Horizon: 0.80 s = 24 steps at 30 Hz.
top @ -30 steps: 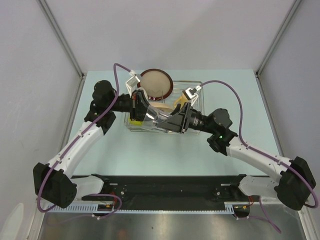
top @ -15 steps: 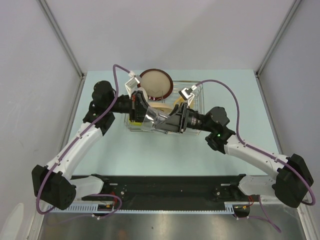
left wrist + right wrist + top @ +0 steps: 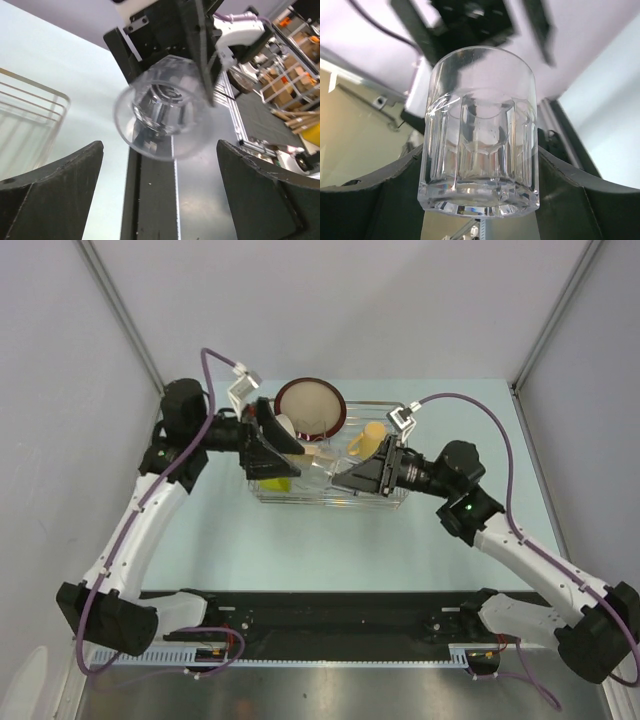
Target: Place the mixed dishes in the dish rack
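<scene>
My right gripper point(image 3: 480, 155) is shut on the small clear glass point(image 3: 480, 130), its fingers pressing both sides near the thick base. In the top view it point(image 3: 340, 482) holds the glass over the dish rack point(image 3: 395, 502), a silver wire basket. The left gripper point(image 3: 160, 167) stands wide open with nothing between its fingers, facing the glass point(image 3: 160, 117) from a short distance. From above it point(image 3: 283, 455) hangs over the rack's left part. The rack holds the dark-red-rimmed plate point(image 3: 308, 408), the tan-yellow mug point(image 3: 365, 440) and the lime-green bowl point(image 3: 272, 482).
The rack's wire side point(image 3: 30, 115) shows at the left of the left wrist view. A cream dish point(image 3: 318, 451) lies in the rack under both grippers. Grey walls close the table on three sides. The black base rail point(image 3: 320, 615) runs along the near edge.
The left gripper has opened, let go of the glass and drawn back to the left. The right gripper has closed on the glass and pulled a little to the right with it.
</scene>
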Each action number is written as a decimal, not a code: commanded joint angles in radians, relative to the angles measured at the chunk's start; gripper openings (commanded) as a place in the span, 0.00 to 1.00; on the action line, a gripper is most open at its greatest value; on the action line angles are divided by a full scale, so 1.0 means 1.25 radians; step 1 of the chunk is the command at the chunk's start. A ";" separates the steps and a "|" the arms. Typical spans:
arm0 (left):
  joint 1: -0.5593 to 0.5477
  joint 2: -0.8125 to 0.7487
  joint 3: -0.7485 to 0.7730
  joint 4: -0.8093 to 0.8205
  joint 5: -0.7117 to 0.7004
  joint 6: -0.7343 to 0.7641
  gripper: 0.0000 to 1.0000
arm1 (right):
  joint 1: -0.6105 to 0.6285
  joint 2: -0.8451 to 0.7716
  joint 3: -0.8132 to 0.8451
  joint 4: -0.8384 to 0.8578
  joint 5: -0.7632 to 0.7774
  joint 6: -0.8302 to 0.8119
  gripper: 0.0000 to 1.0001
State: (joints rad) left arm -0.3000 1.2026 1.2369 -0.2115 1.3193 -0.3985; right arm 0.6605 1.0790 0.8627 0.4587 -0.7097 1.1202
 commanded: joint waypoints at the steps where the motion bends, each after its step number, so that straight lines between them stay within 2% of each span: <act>1: 0.125 0.010 0.121 -0.104 0.110 0.055 1.00 | -0.099 -0.040 0.086 -0.301 -0.003 -0.081 0.00; 2: 0.155 0.010 0.123 -0.101 0.129 0.048 1.00 | -0.117 -0.042 0.101 -0.359 -0.004 -0.138 0.00; 3: 0.186 0.004 0.124 -0.098 0.153 0.044 1.00 | -0.137 -0.045 0.124 -0.509 0.023 -0.185 0.00; 5: 0.279 -0.008 0.111 -0.084 0.169 0.044 1.00 | -0.181 -0.034 0.214 -0.652 0.069 -0.269 0.00; 6: 0.306 -0.015 0.103 -0.071 0.191 0.041 1.00 | -0.192 -0.009 0.245 -0.777 0.132 -0.344 0.00; 8: 0.367 -0.033 0.082 -0.038 0.194 0.021 1.00 | -0.217 0.028 0.330 -0.873 0.198 -0.394 0.00; 9: 0.382 -0.040 0.073 -0.038 0.171 0.028 1.00 | -0.218 0.048 0.356 -0.961 0.269 -0.433 0.00; 10: 0.403 -0.056 0.065 -0.075 0.149 0.057 1.00 | -0.218 0.091 0.383 -0.996 0.302 -0.448 0.00; 11: 0.411 -0.062 0.076 -0.149 0.105 0.122 1.00 | -0.211 0.107 0.420 -1.022 0.331 -0.460 0.00; 12: 0.409 -0.060 0.105 -0.277 0.045 0.235 1.00 | -0.205 0.122 0.439 -1.058 0.383 -0.468 0.00; 13: 0.350 -0.052 0.173 -0.519 -0.177 0.501 1.00 | -0.198 0.156 0.455 -1.074 0.410 -0.479 0.00; 14: 0.298 -0.038 0.182 -0.568 -0.306 0.561 1.00 | -0.189 0.174 0.469 -1.091 0.431 -0.486 0.00; 16: 0.260 -0.045 0.123 -0.571 -0.467 0.592 1.00 | -0.174 0.213 0.522 -1.133 0.493 -0.509 0.00; 19: 0.263 -0.100 0.018 -0.488 -0.605 0.590 1.00 | -0.128 0.289 0.609 -1.189 0.610 -0.536 0.00; 24: 0.263 -0.143 -0.036 -0.473 -0.648 0.615 1.00 | -0.073 0.431 0.726 -1.275 0.768 -0.566 0.00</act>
State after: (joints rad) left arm 0.0273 1.0664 1.2209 -0.8013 0.6704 0.2710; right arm 0.5274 1.5425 1.6424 -1.0260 0.0353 0.4816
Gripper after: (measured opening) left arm 0.996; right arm 0.731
